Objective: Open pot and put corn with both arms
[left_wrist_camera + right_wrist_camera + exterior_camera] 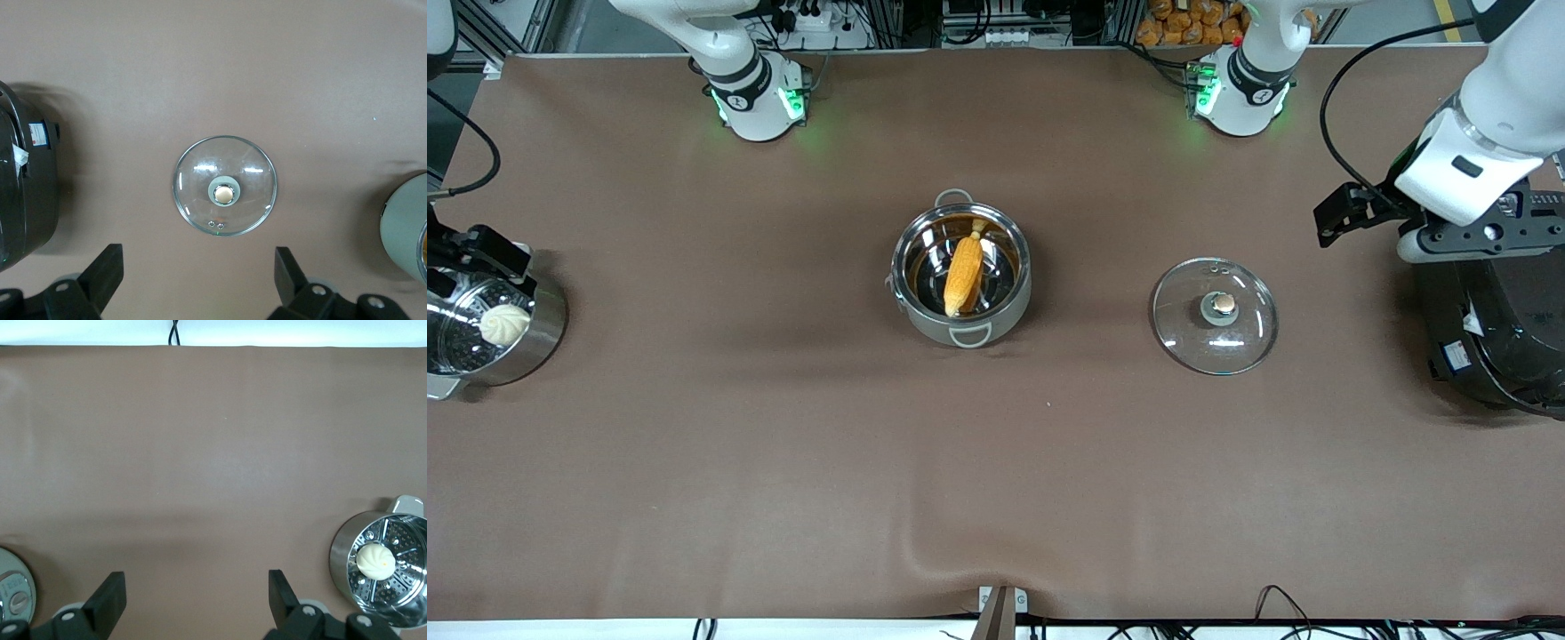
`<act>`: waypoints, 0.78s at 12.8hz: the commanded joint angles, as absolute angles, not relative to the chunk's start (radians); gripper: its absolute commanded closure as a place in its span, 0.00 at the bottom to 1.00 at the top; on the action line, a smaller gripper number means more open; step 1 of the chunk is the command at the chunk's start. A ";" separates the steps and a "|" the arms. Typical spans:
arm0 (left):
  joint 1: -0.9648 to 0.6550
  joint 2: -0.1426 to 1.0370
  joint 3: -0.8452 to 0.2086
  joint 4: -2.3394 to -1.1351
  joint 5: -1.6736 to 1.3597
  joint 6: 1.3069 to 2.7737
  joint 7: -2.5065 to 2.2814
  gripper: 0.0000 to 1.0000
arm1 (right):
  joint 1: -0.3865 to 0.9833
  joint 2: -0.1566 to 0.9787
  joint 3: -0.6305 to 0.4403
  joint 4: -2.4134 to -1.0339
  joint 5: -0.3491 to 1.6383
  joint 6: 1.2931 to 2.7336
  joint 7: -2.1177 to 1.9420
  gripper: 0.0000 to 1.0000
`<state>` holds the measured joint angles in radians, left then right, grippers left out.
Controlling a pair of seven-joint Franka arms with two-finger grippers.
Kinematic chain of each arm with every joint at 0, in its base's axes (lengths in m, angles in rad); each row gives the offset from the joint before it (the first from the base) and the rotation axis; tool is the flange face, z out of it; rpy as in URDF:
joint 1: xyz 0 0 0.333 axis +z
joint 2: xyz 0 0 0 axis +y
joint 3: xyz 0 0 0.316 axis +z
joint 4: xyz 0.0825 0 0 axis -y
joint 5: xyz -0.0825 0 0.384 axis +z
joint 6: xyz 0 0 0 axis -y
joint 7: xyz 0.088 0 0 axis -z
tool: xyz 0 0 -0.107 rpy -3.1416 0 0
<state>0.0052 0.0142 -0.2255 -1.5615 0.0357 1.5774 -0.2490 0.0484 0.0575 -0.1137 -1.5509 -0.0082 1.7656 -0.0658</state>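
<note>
The steel pot (960, 324) stands open at the table's middle. The yellow-orange corn (963, 274) lies inside it, stub end toward the arms' bases. The glass lid (1215, 316) with its copper knob lies flat on the table beside the pot, toward the left arm's end; it also shows in the left wrist view (200, 173). My left gripper (1476, 238) hangs high over the table by the glass lid, open and empty (198, 257). My right gripper (467, 258) is high over bare table between the steel pot and the steamer pot, open and empty (195, 580). The pot's wall shows at the left wrist view's edge (403, 227).
The black rice cooker (1503, 338) stands at the left arm's end of the table, also in the left wrist view (23, 193). The steamer pot (547, 324) with a white bun (505, 324) stands at the right arm's end, also in the right wrist view (343, 563).
</note>
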 commanded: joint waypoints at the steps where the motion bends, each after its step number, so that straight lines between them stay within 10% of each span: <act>1: 0.031 -0.014 -0.233 -1.586 0.043 1.583 -0.195 0.00 | 0.038 0.017 -0.107 -1.634 0.015 1.830 -0.072 0.06; 10: 0.035 -0.044 -0.207 -1.618 0.044 1.578 -0.066 0.00 | 0.051 0.017 -0.083 -1.637 0.015 1.825 0.012 0.06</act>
